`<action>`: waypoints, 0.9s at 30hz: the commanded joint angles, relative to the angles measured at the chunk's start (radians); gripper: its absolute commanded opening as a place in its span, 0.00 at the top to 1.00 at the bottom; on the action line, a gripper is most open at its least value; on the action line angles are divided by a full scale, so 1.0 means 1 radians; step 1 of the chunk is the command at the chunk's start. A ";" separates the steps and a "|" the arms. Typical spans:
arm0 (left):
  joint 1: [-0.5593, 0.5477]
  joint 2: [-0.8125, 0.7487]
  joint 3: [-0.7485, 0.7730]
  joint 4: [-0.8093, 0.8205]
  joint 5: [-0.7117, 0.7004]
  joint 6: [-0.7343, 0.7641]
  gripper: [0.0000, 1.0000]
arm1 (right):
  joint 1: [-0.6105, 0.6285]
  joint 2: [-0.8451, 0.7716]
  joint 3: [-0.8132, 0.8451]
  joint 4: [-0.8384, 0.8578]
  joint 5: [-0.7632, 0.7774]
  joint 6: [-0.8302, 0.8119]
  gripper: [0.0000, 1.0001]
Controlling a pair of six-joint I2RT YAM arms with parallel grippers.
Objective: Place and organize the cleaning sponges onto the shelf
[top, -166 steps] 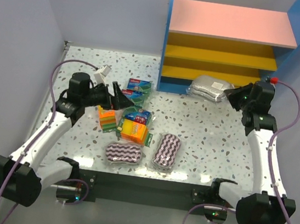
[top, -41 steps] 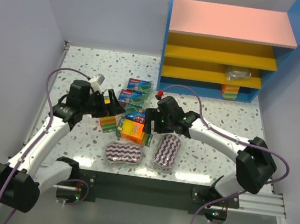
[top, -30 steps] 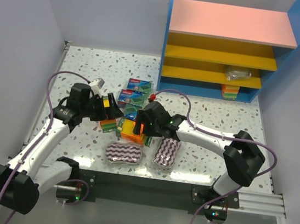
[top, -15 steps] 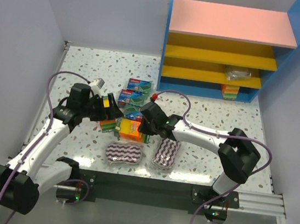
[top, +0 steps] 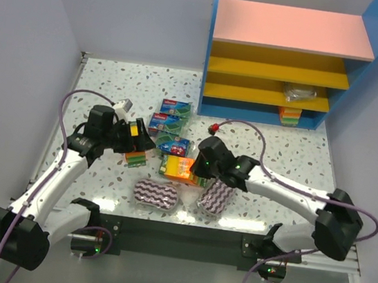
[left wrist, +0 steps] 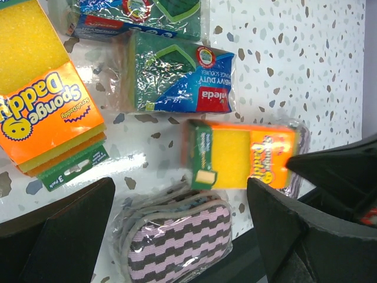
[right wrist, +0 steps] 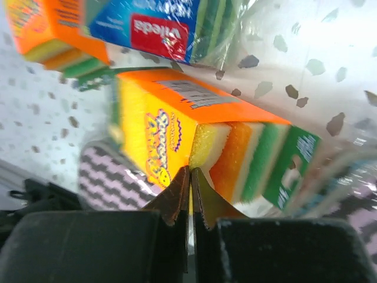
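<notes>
Nearest the bases, the striped pads [top: 155, 193] sit on the tabletop [top: 278, 150]. Just behind them, the right jaws are pressed together at the end of the orange pack [right wrist: 171, 124], pinching what looks like its wrapper film (hard to be sure from the wrist view). I'd call this the pick-up step. Next it needs a clean lift and a long carry to the shelf [top: 294, 28]. The left jaws hang spread wide near the blue-green packs [top: 175, 107], holding nothing. Far back, the shelf's lower levels hold two packs.
</notes>
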 commanded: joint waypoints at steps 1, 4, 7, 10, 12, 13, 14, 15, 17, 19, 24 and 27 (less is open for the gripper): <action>-0.005 0.013 0.042 0.001 0.017 0.027 0.00 | -0.052 -0.171 -0.014 -0.046 0.015 -0.007 1.00; -0.005 0.026 0.056 0.003 0.021 0.031 0.00 | -0.170 -0.277 -0.037 -0.040 -0.056 0.007 1.00; -0.005 0.037 0.062 0.006 0.027 0.033 0.00 | -0.285 -0.337 -0.020 -0.058 -0.051 -0.022 1.00; -0.005 0.046 0.067 0.013 0.038 0.030 0.00 | -0.365 -0.347 0.023 -0.121 -0.008 -0.039 1.00; -0.006 0.048 0.068 0.013 0.040 0.028 0.00 | -0.420 -0.347 0.032 -0.158 0.027 -0.021 1.00; -0.005 0.046 0.071 0.013 0.041 0.028 0.00 | -0.437 -0.348 0.032 -0.155 0.031 -0.011 1.00; -0.005 0.048 0.076 0.012 0.043 0.028 0.00 | -0.458 -0.353 0.031 -0.155 0.056 0.002 1.00; -0.005 0.046 0.077 0.010 0.041 0.028 0.00 | -0.469 -0.357 0.025 -0.148 0.074 0.027 1.00; -0.005 0.045 0.076 0.012 0.037 0.028 0.00 | -0.492 -0.377 -0.009 -0.087 0.102 0.051 1.00; -0.005 0.046 0.082 0.007 0.035 0.030 0.00 | -0.521 -0.391 -0.070 0.024 0.127 0.094 1.00; -0.005 0.054 0.088 0.003 0.035 0.036 0.00 | -0.566 -0.411 -0.205 0.259 0.214 0.203 1.00; -0.005 0.063 0.090 0.003 0.035 0.039 0.00 | -0.575 -0.402 -0.293 0.419 0.323 0.282 1.00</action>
